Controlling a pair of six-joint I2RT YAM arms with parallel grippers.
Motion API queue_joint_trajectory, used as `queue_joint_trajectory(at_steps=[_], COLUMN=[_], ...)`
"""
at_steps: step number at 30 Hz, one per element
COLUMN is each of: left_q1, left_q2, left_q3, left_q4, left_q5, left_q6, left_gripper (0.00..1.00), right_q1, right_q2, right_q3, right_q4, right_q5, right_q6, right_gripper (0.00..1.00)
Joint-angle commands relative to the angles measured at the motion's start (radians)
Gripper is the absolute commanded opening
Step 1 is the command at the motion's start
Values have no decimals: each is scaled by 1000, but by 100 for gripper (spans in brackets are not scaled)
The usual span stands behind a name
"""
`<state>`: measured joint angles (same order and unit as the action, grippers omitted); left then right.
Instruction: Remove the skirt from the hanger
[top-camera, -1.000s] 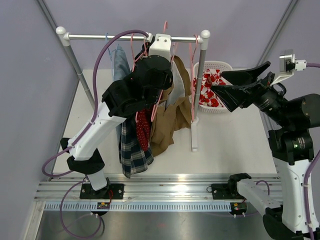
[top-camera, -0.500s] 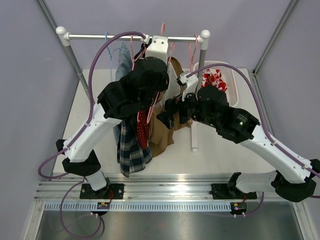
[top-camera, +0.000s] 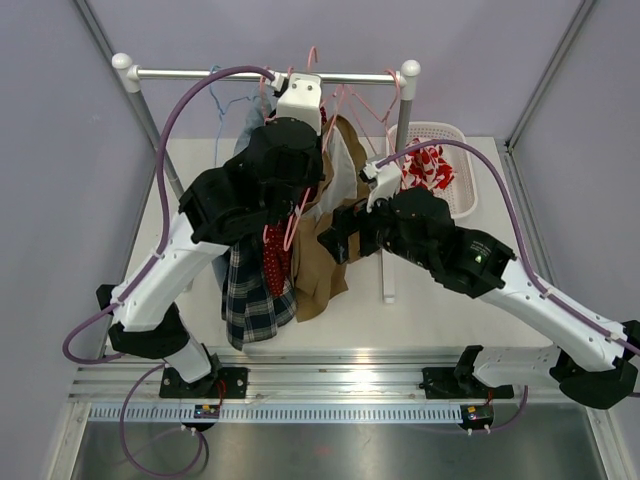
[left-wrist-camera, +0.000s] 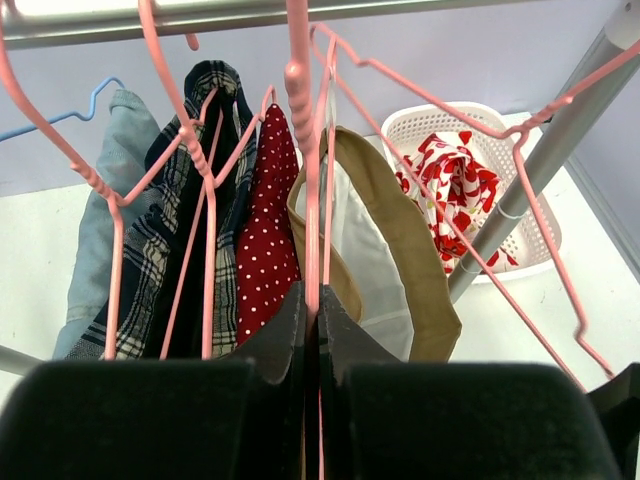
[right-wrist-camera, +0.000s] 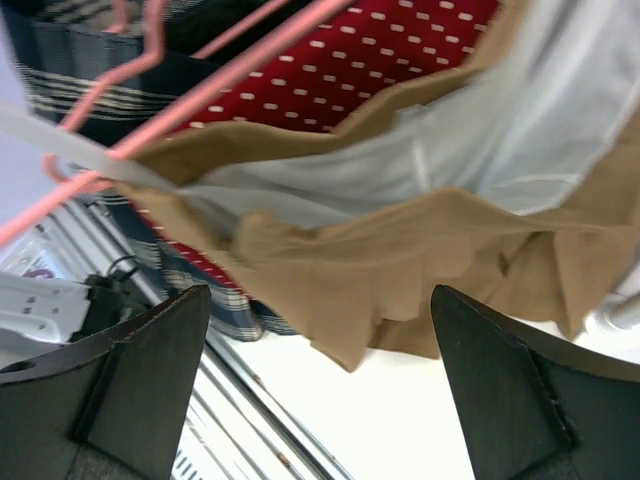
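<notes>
Left wrist view: left gripper (left-wrist-camera: 313, 305) pinching the pink hanger (left-wrist-camera: 298, 90).
Right gripper (right-wrist-camera: 320, 300) spread wide, facing the tan skirt (right-wrist-camera: 420, 250) beside the red dotted garment (right-wrist-camera: 380, 60).

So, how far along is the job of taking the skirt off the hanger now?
Done: the left fingers are shut on a pink hanger below the rail, holding it.
In hand: the right fingers are wide open, right in front of the tan skirt, not gripping it.
Left: the skirt hangs among the other clothes, so grasping it and pulling it off are not yet done.
</notes>
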<state>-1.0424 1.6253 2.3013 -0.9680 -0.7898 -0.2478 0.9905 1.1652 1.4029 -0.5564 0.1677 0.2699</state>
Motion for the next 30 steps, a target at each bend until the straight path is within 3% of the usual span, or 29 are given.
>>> queue_joint_trajectory(at_steps=[1, 11, 13, 16, 19, 20, 30], left_q1=[-1, 1, 1, 2, 1, 1, 1], left_q2=[-33, -10, -27, -38, -42, -44, -33], left_q3=[18, 46, 21, -8, -13, -13, -31], left_q4=[146, 138, 149, 161, 158, 158, 173], left_q5=[-8, 18, 18, 20, 24, 26, 20], left_q6=[-8, -31, -36, -42, -51, -54, -42], left_gripper=[0, 0, 0, 0, 0, 0, 0], right_q1=[62, 129, 128, 129, 129, 128, 175], right_q2=[24, 80, 79, 70, 59, 60, 39], right_q3=[53, 19, 22, 28, 27, 28, 48], right_q4=[75, 165, 170, 170, 170, 167, 168], right_q5=[10, 82, 95, 136, 165, 177, 188], right_q6=[12, 31, 11, -3, -12, -14, -6], right_gripper=[99, 96, 71, 22, 10, 0, 0])
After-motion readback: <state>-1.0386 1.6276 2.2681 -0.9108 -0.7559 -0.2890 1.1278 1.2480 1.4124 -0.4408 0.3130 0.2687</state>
